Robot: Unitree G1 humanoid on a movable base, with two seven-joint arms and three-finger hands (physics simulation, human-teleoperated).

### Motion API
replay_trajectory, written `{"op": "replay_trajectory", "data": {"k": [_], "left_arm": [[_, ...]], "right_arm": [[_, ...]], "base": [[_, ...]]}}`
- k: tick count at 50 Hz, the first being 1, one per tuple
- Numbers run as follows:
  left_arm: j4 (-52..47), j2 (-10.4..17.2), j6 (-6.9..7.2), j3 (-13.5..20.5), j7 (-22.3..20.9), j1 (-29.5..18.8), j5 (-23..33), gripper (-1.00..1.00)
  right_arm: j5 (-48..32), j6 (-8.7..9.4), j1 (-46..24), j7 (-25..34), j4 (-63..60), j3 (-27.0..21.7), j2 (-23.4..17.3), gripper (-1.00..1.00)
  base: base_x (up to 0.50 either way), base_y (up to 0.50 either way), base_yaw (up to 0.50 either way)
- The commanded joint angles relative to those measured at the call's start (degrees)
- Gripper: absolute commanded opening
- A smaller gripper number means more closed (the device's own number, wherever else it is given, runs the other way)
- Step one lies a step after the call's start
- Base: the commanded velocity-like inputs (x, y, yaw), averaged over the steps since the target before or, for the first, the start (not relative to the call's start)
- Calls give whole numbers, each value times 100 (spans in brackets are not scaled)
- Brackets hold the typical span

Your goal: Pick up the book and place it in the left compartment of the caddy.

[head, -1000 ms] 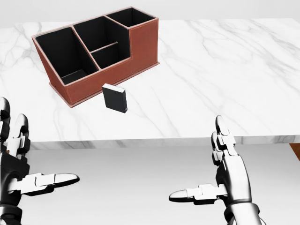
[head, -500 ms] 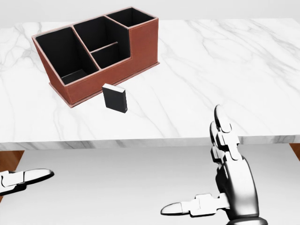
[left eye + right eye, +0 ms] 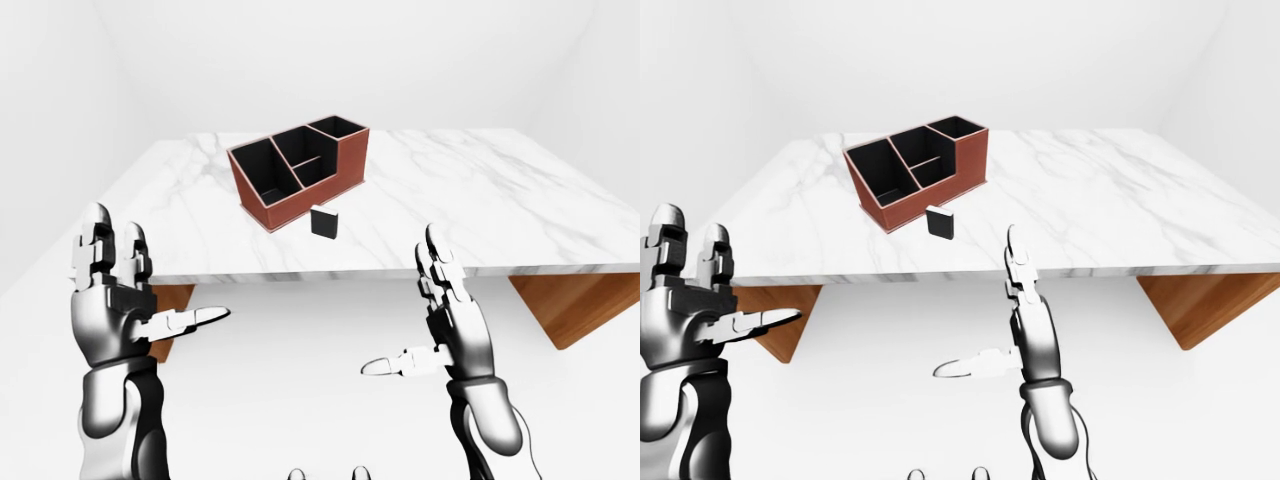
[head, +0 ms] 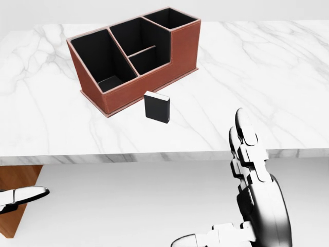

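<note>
A small black book (image 4: 157, 107) stands upright on the white marble table (image 4: 267, 77), just below the caddy in the head view. The brown caddy (image 4: 185, 46) has black-lined compartments; its large left compartment (image 4: 100, 59) is open on top. My right hand (image 3: 400, 300) is open, with its fingers (image 4: 242, 135) pointing up, below the table's near edge and to the right of the book. My left hand (image 3: 160, 275) is open too, raised at the lower left and far from the book. Neither hand touches anything.
The table's near edge (image 4: 154, 157) runs across the head view between my hands and the book. Brown wooden supports (image 3: 560, 310) show under the tabletop on both sides. White floor and walls surround the table.
The whole head view has shifted: caddy and book now sit further right. My left hand has slipped to the bottom-left edge, with only its thumb showing. My right hand looks larger and lower.
</note>
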Motion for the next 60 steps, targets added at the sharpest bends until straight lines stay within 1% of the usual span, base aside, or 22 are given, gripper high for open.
{"op": "replay_trajectory", "data": {"k": [1,7,9,13,17,30,43,52,60], "left_arm": [[-32,12,0,55,-20,-15,-9,100],[-21,22,0,55,-12,-9,-13,100],[-70,22,0,67,-11,-5,-20,100],[75,25,0,52,-20,-44,9,100],[-61,19,0,68,-20,7,-15,100],[46,3,0,6,-46,-7,74,100],[-96,19,0,89,-43,5,-5,100],[-67,-12,0,60,-65,32,46,100],[-55,14,0,110,-65,5,7,100]], "right_arm": [[71,0,53,36,-126,43,-25,100],[188,0,164,179,-225,127,-90,100],[287,0,161,263,-199,141,-104,100],[276,0,174,253,-194,168,-114,100],[392,0,168,307,-188,144,-116,100],[395,0,169,317,-198,106,-105,100],[354,0,173,306,-222,96,-113,100],[283,0,219,335,-231,113,-128,100],[213,0,215,352,-205,139,-141,100]], "base": [[0,50,0],[24,45,0],[50,20,0],[50,11,0],[50,11,0],[50,10,0],[50,10,0],[50,14,0],[50,16,0]]}}
